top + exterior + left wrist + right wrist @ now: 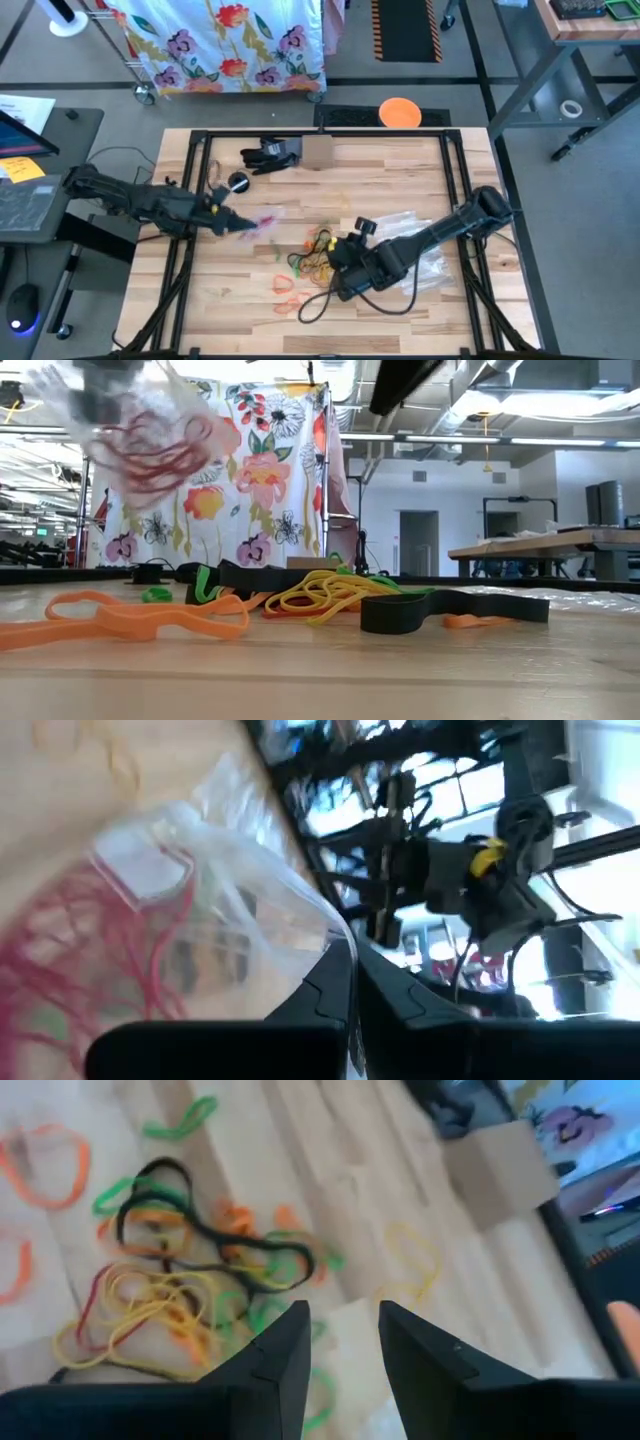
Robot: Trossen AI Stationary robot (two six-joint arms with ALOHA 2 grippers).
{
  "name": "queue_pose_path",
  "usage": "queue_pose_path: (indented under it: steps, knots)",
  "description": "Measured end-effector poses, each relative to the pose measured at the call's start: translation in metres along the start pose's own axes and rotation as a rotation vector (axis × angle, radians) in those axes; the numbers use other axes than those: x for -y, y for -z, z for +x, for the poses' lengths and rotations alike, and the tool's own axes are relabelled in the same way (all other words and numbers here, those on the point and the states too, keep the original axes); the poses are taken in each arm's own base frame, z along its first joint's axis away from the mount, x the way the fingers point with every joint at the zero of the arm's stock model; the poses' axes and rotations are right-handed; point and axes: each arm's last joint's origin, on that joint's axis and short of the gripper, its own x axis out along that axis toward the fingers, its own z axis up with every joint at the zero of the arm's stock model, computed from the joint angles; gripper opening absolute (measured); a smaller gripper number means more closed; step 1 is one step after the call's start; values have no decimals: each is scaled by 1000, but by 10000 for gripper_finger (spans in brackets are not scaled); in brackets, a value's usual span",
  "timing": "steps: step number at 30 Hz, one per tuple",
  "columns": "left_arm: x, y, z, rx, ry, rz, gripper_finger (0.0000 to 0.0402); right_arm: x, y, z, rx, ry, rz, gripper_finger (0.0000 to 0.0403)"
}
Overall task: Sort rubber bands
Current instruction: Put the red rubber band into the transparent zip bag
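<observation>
Left gripper (228, 222) jaws clamped together on a clear plastic zip bag (215, 910) of thin red rubber bands (70, 945), bag hanging off the jaw tips above the wooden surface (400, 175). Right gripper (340, 1345) jaws apart, nothing between them; tangled pile of yellow, orange, green and black rubber bands (190, 1270) lies just ahead of them.

No legible text, views seemingly too blurred
</observation>
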Motion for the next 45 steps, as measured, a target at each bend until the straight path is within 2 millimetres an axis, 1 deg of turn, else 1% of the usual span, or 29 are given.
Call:
queue_pose_path:
  steps: [2,3,4,5,6,7,9,10,12,13,15,16,19,23,25,28,30,32,34,37,40,42,43,45]
  knots:
    - [-7,7,6,-49,-55,-15,0,-8,6,5,17,-21,11,118]
    - [-10,6,7,-30,-101,-9,0,-10,8,7,26,-29,17,118]
    - [-10,3,5,27,-126,-10,0,-12,8,9,40,-39,32,118]
    - [-7,0,5,78,-111,-29,0,-14,7,10,54,-49,47,118]
    - [-4,1,6,74,-87,-59,0,-15,7,11,58,-53,53,118]
    - [-4,6,9,22,-84,-71,0,-15,8,12,58,-53,52,118]
    - [-9,13,12,-49,-129,-33,0,-17,8,10,70,-64,57,118]
    - [-10,13,11,-27,-143,-4,0,-17,9,11,66,-61,51,118]
    - [-1,9,9,36,-83,-2,0,-16,9,12,62,-58,37,118]
    - [1,12,10,3,-60,-9,0,-16,9,12,61,-60,37,118]
    - [-6,20,10,-61,-104,37,0,-15,7,13,63,-61,45,118]
    - [-9,21,11,-64,-125,62,0,-16,6,14,69,-68,55,118]
    - [-1,13,3,9,-73,92,0,-18,3,21,64,-91,72,118]
    - [-7,15,2,-22,-108,161,0,-16,3,26,-1,-158,46,118]
    - [-5,14,1,-18,-96,180,0,-15,2,29,-39,-210,7,118]
    - [-4,13,1,-14,-85,208,0,-10,3,43,-93,-302,-46,115]
    - [-5,14,2,-19,-95,223,0,-6,10,58,-151,-344,-63,110]
    - [-5,14,1,-20,-97,226,0,-2,21,74,-198,-340,-55,103]
    - [-5,14,1,-28,-92,234,0,-1,26,89,-181,-372,-17,97]
    - [-7,15,1,-41,-110,240,0,-10,27,100,-78,-493,49,92]
    - [-7,14,1,-41,-107,239,0,-25,22,91,62,-581,68,91]
    - [-7,15,1,-43,-108,246,0,-32,21,84,117,-618,58,91]
    - [-7,15,1,-43,-108,252,0,-38,23,85,131,-630,54,91]
    - [-7,14,1,-43,-106,262,0,-47,27,92,132,-635,48,91]
